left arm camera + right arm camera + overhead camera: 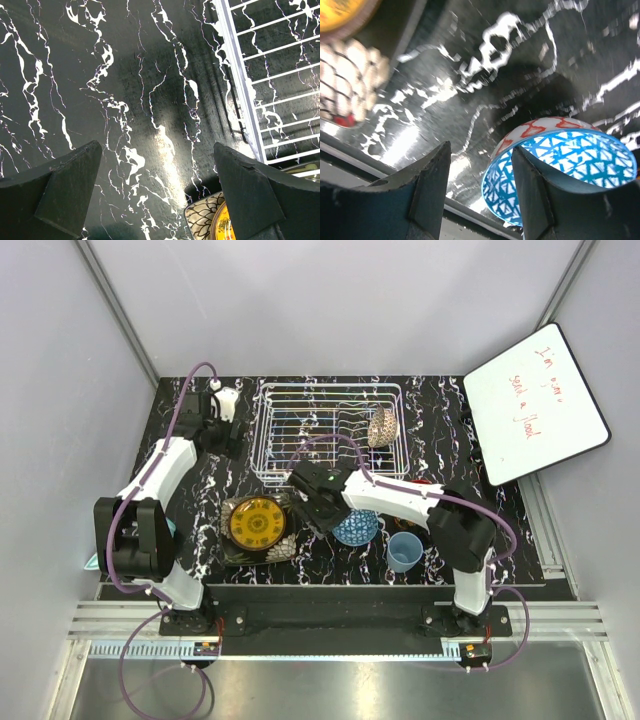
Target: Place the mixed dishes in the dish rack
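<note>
Looking down from the top view, two arms rise from the near edge. The left arm folds back at its elbow and stretches to the far left, its left gripper (228, 438) over the black marbled table (440, 400) just left of the dish rack (262, 435). The right arm bends leftward across the middle, with the right gripper (318, 510) at the left side of the blue patterned bowl (358, 530). Counted here are one rack, two plates, two bowls, one cup and two more dishes partly hidden under the arms. The pinkish-white speckled bowl (382, 427) stands on edge in the rack's right part. The yellow-orange patterned round plate (257, 523) lies on the dark patterned squarish plate (285, 548), left of the blue bowl. The light-blue cup (404, 552) sits to that bowl's near right. One white board (535, 405) leans at far right. From the left wrist, the jaws gape fully over bare table, holding nothing, with the rack's wire edge at right. From the right wrist, the jaws stand partly apart astride the blue bowl's rim, a gap showing beside one finger (427, 190).
</note>
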`<state>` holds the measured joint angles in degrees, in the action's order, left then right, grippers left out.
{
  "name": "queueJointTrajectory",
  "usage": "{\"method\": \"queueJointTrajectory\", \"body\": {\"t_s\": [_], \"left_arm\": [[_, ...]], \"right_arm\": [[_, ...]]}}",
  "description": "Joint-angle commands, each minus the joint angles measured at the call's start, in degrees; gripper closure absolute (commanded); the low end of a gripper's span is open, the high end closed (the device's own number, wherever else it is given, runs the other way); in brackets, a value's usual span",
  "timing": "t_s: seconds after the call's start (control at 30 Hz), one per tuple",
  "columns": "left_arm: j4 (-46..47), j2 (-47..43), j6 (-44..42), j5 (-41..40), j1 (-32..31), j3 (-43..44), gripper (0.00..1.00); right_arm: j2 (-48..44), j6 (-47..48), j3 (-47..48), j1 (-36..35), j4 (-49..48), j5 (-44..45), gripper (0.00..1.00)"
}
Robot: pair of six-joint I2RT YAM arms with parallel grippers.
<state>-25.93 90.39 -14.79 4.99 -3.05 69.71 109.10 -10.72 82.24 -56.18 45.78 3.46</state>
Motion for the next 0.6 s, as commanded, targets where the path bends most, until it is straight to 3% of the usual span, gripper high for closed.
{"method": "queueJointTrajectory", "body": {"t_s": [0.0, 0.17, 0.33, 0.57], "left_arm": [[2.7, -2.2, -0.1, 1.0, 0.0, 0.1, 0.01], [2.7, -1.8, 0.1, 1.1, 0.0, 0.5, 0.01], [2.7, -0.9, 0.5, 1.2, 0.1, 0.9, 0.01], [2.6, -0.7, 1.4, 1.9, 0.4, 1.4, 0.01]], "right_arm": [[2.2, 2.5, 4.6, -1.1, -1.0, -0.7, 0.4], [0.5, 1.9, 3.6, -1.1, -0.9, 5.2, 0.3], [-9.4, -0.4, -1.4, -1.2, -0.6, 9.5, 0.2], [-21.2, -5.1, -11.6, 0.0, -1.6, 8.6, 0.2]]}}
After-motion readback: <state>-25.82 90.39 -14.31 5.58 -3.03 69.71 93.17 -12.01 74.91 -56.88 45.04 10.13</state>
